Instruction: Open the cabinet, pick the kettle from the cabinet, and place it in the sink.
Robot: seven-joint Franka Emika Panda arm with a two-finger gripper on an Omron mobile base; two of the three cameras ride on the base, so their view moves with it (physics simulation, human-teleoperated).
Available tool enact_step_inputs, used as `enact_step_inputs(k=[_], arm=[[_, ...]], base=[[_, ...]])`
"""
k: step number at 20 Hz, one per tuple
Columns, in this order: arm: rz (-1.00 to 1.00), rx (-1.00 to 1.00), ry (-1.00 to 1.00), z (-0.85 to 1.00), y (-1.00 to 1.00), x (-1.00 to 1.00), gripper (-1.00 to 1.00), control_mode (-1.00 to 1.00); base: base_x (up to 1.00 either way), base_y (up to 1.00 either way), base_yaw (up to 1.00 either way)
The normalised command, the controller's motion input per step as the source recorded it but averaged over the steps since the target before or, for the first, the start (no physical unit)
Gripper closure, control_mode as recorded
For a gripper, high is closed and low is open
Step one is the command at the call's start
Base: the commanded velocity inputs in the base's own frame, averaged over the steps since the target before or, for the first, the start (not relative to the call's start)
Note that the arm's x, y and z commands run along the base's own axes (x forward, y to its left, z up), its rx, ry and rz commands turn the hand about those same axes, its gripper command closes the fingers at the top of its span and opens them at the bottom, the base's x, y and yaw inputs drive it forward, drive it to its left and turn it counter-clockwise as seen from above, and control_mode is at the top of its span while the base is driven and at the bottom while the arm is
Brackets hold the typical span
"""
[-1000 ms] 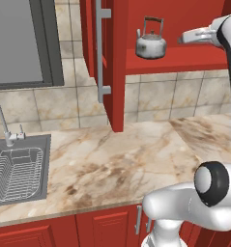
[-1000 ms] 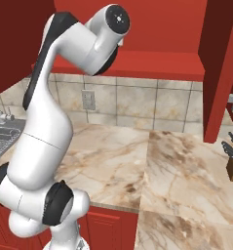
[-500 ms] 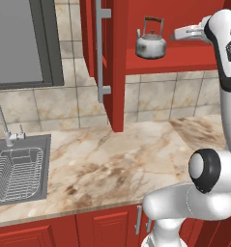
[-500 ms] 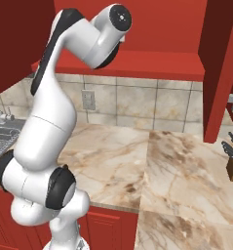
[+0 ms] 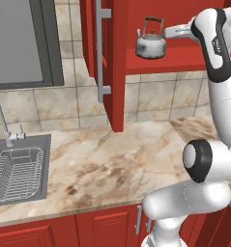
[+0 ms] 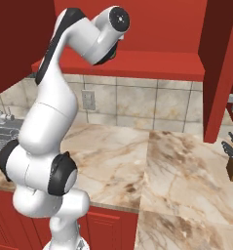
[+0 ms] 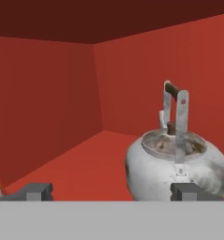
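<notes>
Red cabinet [image 5: 118,67] stands open; the kettle [image 5: 151,44] sits unlifted on its shelf, gripper [image 7: 112,191] spread wide, sink [image 5: 20,169] waiting.

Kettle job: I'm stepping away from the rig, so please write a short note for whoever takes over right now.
Hand: open, holding nothing, inside the red wooden cabinet and aimed at the kettle, which sits toward its right finger.
Small silvery-grey metal kettle: upright on the red cabinet shelf, not yet gripped.
Grey steel sink with wire rack: down at the left of the marble counter; no kettle in it.
Done: cabinet door stands open.
Left: centre on the kettle, grip it, lift it out, carry it left and set it in the sink.
</notes>
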Motion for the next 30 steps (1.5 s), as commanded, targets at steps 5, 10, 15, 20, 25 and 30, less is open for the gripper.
enact_step_inputs(k=[5,10,15,20,25,30], arm=[[0.00,-0.02,0.00,0.02,-0.02,0.37,-1.00,-1.00],[0.00,-0.05,0.00,0.03,-0.06,0.31,-1.00,-1.00],[0.00,-0.03,0.01,0.06,-0.05,0.30,-1.00,-1.00],[0.00,-0.01,0.02,0.03,-0.12,0.26,-1.00,-1.00],[0.00,0.00,0.01,-0.01,-0.10,0.17,-1.00,-1.00],[0.00,0.00,0.00,-0.02,-0.01,0.21,-1.00,-1.00]], base=[[0.00,0.00,0.00],[0.00,0.00,0.00],[0.00,0.00,0.00],[0.00,0.00,0.00],[0.00,0.00,0.00],[0.00,0.00,0.00]])
